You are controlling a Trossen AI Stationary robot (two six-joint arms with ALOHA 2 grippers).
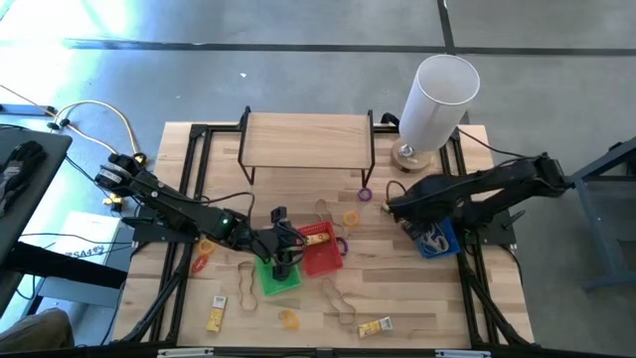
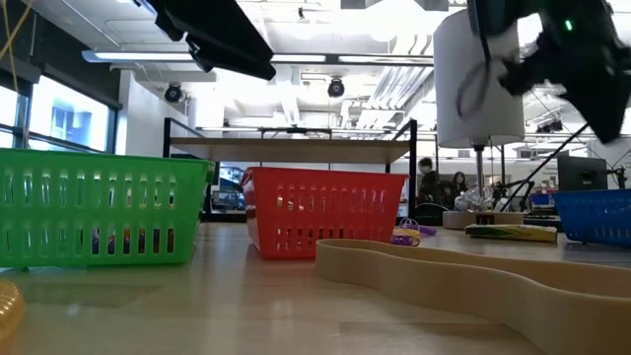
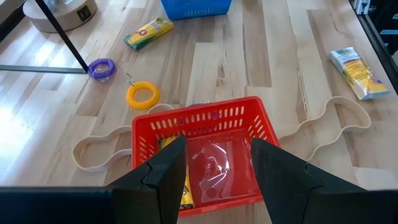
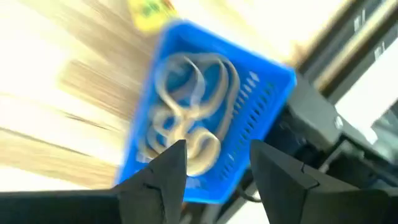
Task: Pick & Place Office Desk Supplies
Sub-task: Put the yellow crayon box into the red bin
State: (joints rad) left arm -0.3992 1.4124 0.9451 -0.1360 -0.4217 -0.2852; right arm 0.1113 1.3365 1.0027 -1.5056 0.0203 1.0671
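Note:
My left gripper (image 3: 217, 146) hangs open above the red basket (image 3: 205, 158), which holds a yellow packet (image 3: 180, 180). In the high view it (image 1: 288, 247) is between the green basket (image 1: 281, 278) and the red one. My right gripper (image 4: 217, 149) is open over the blue basket (image 4: 205, 118), where tan rubber bands (image 4: 186, 112) lie; nothing is between its fingers. On the table lie a purple ring (image 3: 101, 68), a yellow ring (image 3: 143, 95), packets (image 3: 148, 32) (image 3: 357, 71) and tan band loops (image 3: 329, 124).
A tall white cylinder (image 1: 437, 99) stands at the far right, beside a low wooden shelf (image 1: 308, 139) on black legs. More packets (image 1: 216, 313) (image 1: 375, 326), a ring (image 1: 202, 264) and band loops (image 1: 338, 303) lie toward the near edge. A black frame (image 1: 199, 149) borders the table.

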